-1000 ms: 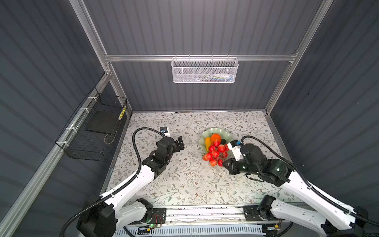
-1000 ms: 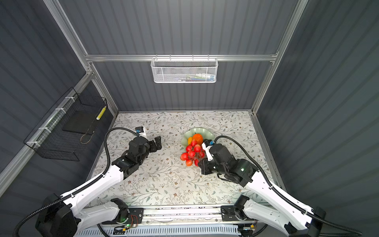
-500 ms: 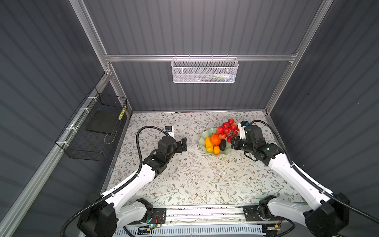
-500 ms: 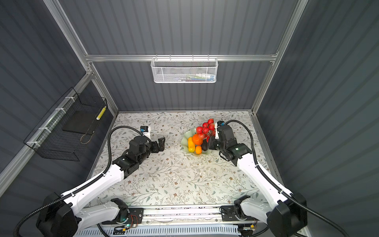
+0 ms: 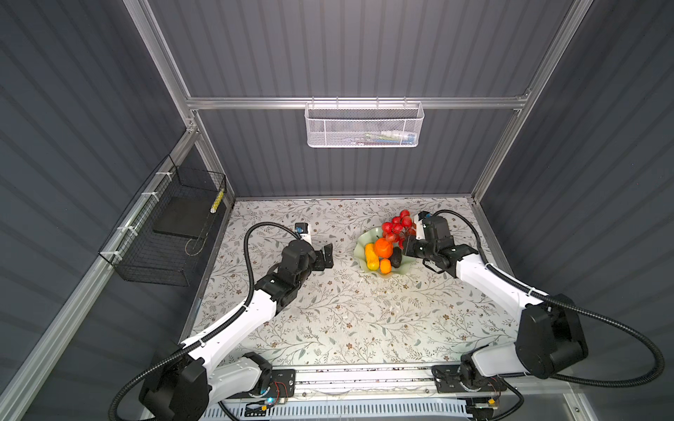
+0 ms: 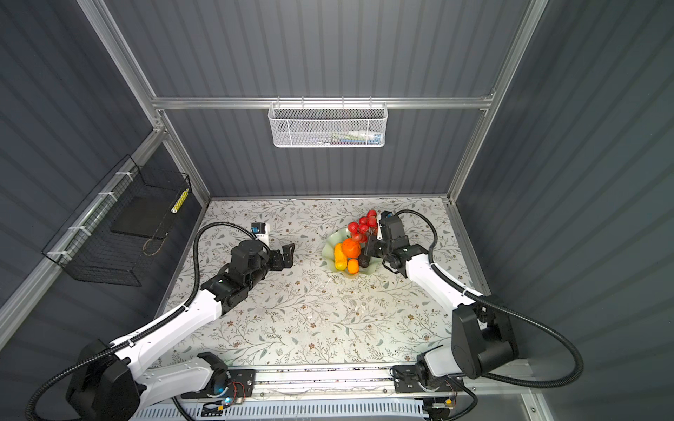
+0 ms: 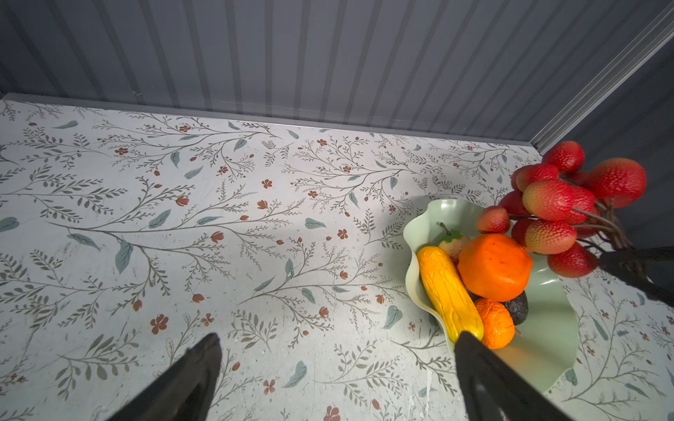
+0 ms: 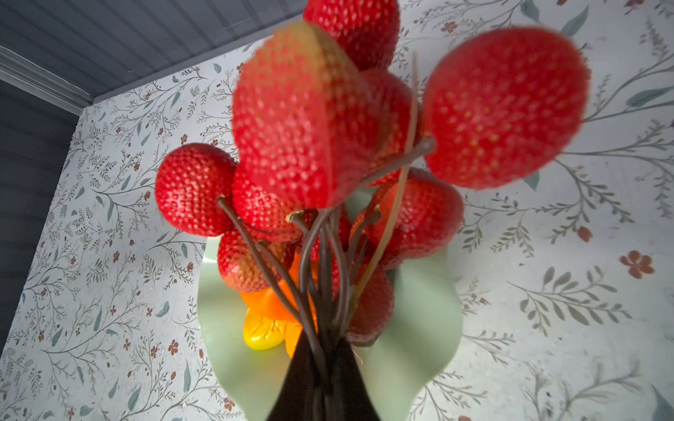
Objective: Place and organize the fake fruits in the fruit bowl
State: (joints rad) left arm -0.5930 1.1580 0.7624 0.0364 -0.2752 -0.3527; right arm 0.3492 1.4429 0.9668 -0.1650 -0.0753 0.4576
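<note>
Right end effector [image 8: 321, 350] pressed together on the bundled brown, wiry stems of the berry cluster [image 8: 302, 120], toward the far right of the surface [image 5: 346, 320]. Rounded red berries with pimpled, seed-dotted skin, fanned out from the stems above the far right rim of the fruit bowl [image 5: 401, 272]. Contact between berries and bowl contents impossible to judge.

Fruit bowl pale mint-green, smooth and shallow, with a wavy, ruffled rim, standing on the matte, floral-printed surface right of centre. Inside it:
- large orange [image 7: 494, 271], glossy and slightly faceted, at the middle
- corn-like piece [image 7: 446, 291], yellow, oblong and ridged, lying along the left wall, touching the large orange
- small orange [image 7: 494, 322], dimpled, on the near side
- avocado [image 7: 518, 308], dark and rough-skinned, tucked just right of the small orange, partly under the large one

Left end effector [image 7: 337, 338] spread wide and empty, with black tapered fingers [image 7: 204, 361] pointing toward the bowl from its left, apart from it.

White mesh basket [image 5: 364, 125] of fine perforated metal hooked on the far wall rail. Black wire basket [image 5: 164, 233] of open grid on the left wall.
</note>
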